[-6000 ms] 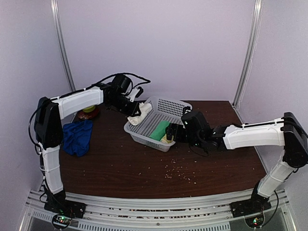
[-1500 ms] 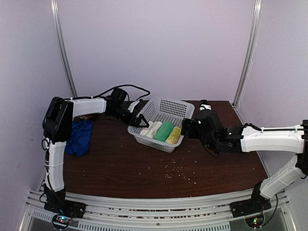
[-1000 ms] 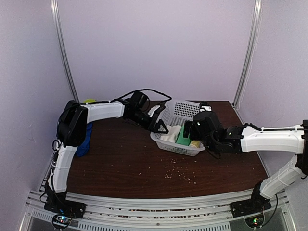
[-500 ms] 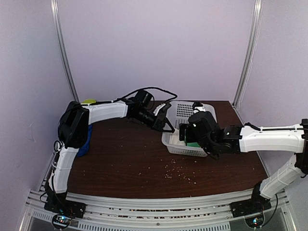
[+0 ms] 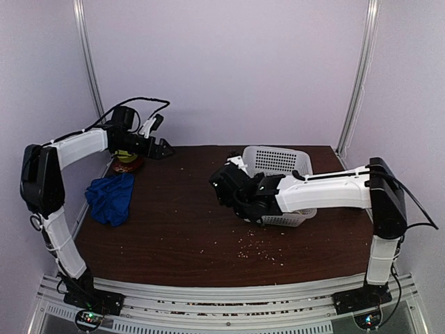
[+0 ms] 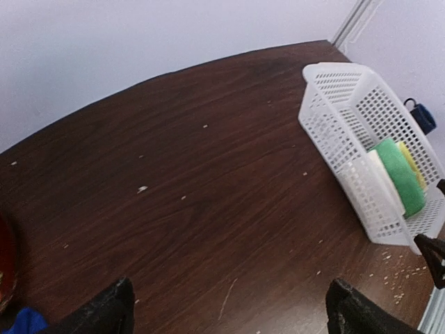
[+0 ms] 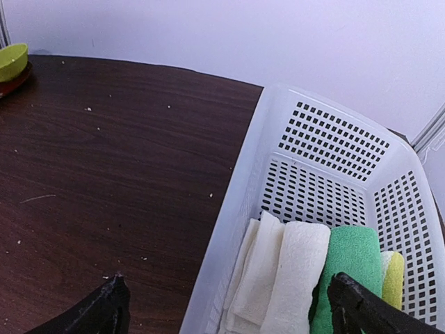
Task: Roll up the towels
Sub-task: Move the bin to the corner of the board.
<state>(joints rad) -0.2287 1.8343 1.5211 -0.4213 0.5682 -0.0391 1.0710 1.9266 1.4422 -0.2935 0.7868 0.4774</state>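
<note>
No legible text (views seem blurry).

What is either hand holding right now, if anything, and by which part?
Nothing. The left hand is open above the table, and the right hand is open at the basket edge, both empty.

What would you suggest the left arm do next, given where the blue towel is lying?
Probably lower the left gripper onto the blue towel. That towel lies crumpled and unrolled at the left of the table, while the white towel looks rolled and sits in the basket. The left gripper is open, empty and the nearer one.
</note>
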